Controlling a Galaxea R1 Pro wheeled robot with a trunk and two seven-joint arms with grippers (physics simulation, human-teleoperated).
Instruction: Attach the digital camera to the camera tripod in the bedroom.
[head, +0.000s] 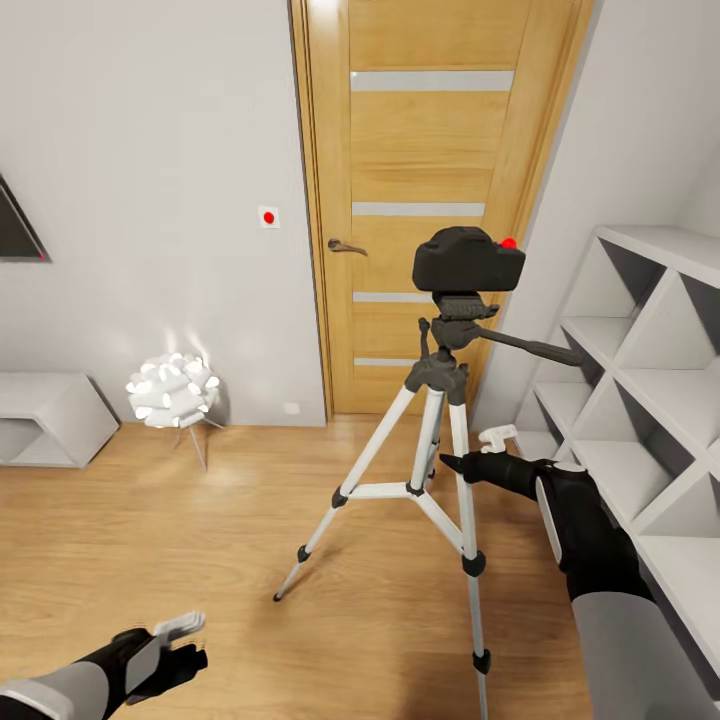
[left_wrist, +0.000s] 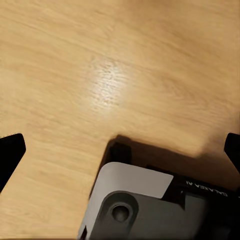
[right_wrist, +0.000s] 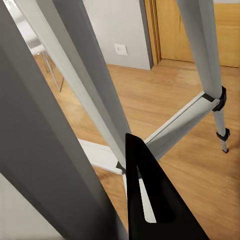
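Two grippers show in the head view, and only the right one holds anything: a tripod leg. The right gripper (head: 487, 449) sits low beside the tripod (head: 432, 470), level with its upper legs and close to the near leg; its dark fingers are closed around that leg, so it reads as holding it. Its wrist view looks between the silver legs, with a dark fingertip (right_wrist: 150, 195) in front of the leg brace — very close, though whether it touches the brace I cannot tell. The left gripper (head: 178, 640) hangs well away over the floor (head: 150, 540), and its wrist view has dark tips at both edges of the frame with bare wood between, so it is open.

Outward from there: the camera (head: 468, 259) already rests on the tripod head, upright, red dot at its top right, with the pan handle (head: 535, 348) jutting toward the shelves (head: 640, 400). The tripod stands on all three feet in front of the door (head: 430, 200).

By my reading the attaching is done, and what remains is letting go of the leg and getting the right arm clear. Doing it well means opening the fingers, then backing straight out along the fingers' line — away from the legs, not across them — and keeping low under the handle, since a knock to a leg could tip the stand and the camera with it.
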